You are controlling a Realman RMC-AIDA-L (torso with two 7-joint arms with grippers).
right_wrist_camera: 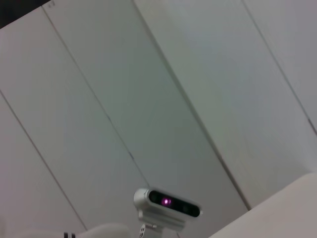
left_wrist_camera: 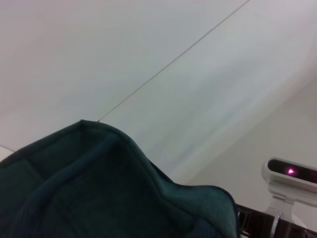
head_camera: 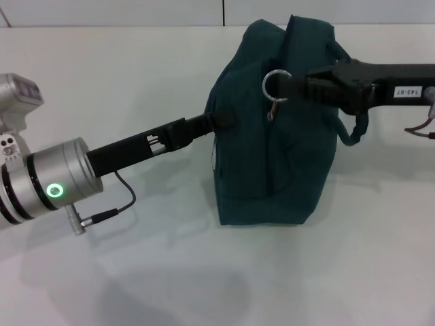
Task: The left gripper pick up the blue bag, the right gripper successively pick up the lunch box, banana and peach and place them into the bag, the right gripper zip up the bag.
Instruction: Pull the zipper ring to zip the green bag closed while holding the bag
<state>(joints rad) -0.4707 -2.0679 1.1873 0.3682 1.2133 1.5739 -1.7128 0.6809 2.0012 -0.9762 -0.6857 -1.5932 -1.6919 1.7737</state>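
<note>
Left tool (head_camera: pixel 219 122) clamped on blue bag (head_camera: pixel 272 163), right tool (head_camera: pixel 299 86) pinching ring pull (head_camera: pixel 275 85), wrist views omit the ring

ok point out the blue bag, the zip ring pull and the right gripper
blue bag (head_camera: pixel 292 183): head view, front fabric panel.
ring pull (head_camera: pixel 266 83): head view, silver ring's left edge.
right gripper (head_camera: pixel 314 87): head view, fingertips at the ring.

Lab: bare white table (head_camera: pixel 204 285), panelled walls (right_wrist_camera: pixel 148 99).
</note>
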